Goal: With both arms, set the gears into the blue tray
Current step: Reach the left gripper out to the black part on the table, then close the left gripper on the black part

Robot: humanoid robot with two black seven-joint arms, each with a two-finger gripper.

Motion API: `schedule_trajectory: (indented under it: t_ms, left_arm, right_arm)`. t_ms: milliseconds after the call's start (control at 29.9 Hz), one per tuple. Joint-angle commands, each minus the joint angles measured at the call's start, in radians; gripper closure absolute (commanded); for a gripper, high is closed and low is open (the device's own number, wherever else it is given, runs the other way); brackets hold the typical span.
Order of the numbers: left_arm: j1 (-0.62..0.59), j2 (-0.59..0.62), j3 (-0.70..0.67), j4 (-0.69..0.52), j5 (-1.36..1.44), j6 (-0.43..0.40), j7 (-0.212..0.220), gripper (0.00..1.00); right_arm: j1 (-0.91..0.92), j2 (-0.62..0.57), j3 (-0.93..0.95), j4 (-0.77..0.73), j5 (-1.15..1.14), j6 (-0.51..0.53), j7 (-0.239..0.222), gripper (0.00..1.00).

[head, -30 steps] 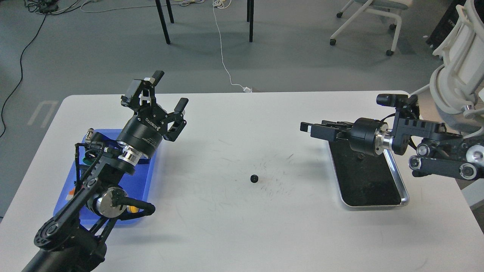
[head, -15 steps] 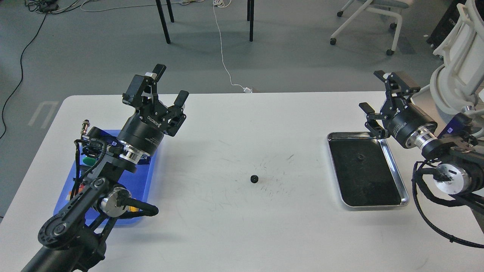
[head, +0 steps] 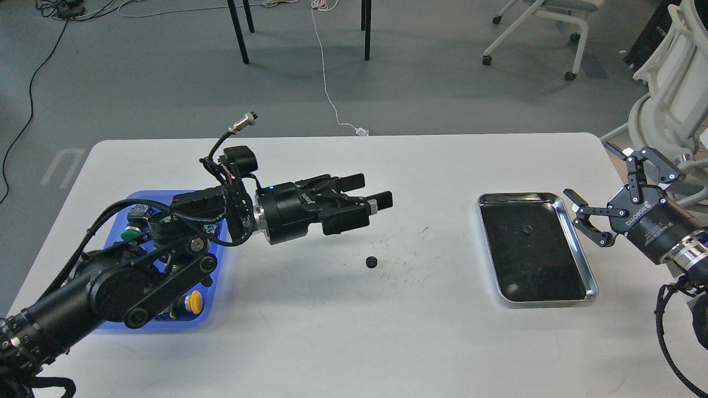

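One small black gear (head: 371, 261) lies on the white table near its middle. A second gear (head: 526, 229) rests on the black lining of the silver tray (head: 593, 286) at the right. The blue tray (head: 156, 325) sits at the left, largely covered by my left arm. My left gripper (head: 377, 193) points right, hovering above and slightly left of the middle gear, open and empty. My right gripper (head: 593, 188) hangs open and empty past the silver tray's right rim.
Push buttons with green (head: 129, 234) and yellow (head: 194, 301) caps lie in the blue tray. Scuff marks surround the middle gear. Beyond the far table edge are chair legs and a white cable (head: 331, 99) on the floor.
My left arm swung from upright over the blue tray to pointing right toward the middle gear. My right arm pulled back from over the silver tray to its right side and rose.
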Motion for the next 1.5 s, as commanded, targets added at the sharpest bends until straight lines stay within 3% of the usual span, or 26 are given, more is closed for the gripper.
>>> schedule_trajectory:
  t_ms: [0, 167, 267, 435, 669, 936, 1237, 1471]
  left_arm:
    - [-0.185, -0.017, 0.195, 0.099, 0.172, -0.001, 0.001, 0.02]
    - [-0.353, -0.126, 0.423, 0.269, 0.219, 0.010, 0.001, 0.05]
    - [-0.376, -0.171, 0.493, 0.331, 0.219, 0.011, 0.001, 0.08]
    - [-0.367, -0.192, 0.593, 0.351, 0.219, 0.011, 0.001, 0.22]
    - [-0.338, -0.215, 0.599, 0.395, 0.219, 0.011, 0.001, 0.36]
    - [-0.332, -0.266, 0.604, 0.480, 0.219, 0.031, 0.001, 0.37]
    - [-0.330, -0.288, 0.619, 0.509, 0.219, 0.034, 0.001, 0.47]
    - [-0.324, -0.274, 0.619, 0.512, 0.219, 0.034, 0.001, 0.64]
  right_arm:
    - [-0.002, 0.013, 0.002, -0.047, 0.001, 0.001, 0.000, 0.03]
    - [-0.002, 0.015, 0.000, -0.062, 0.008, 0.001, 0.000, 0.03]
    - [-0.002, 0.015, 0.000, -0.061, 0.008, 0.001, 0.000, 0.03]
    - [-0.002, 0.015, -0.002, -0.061, 0.008, 0.001, 0.000, 0.03]
    - [-0.002, 0.015, -0.003, -0.059, 0.006, 0.001, 0.000, 0.03]
    - [-0.002, 0.017, -0.003, -0.056, 0.006, 0.001, 0.000, 0.03]
    - [-0.002, 0.017, -0.003, -0.056, 0.006, 0.001, 0.000, 0.03]
    - [0.000, 0.017, -0.002, -0.058, 0.004, 0.001, 0.000, 0.03]
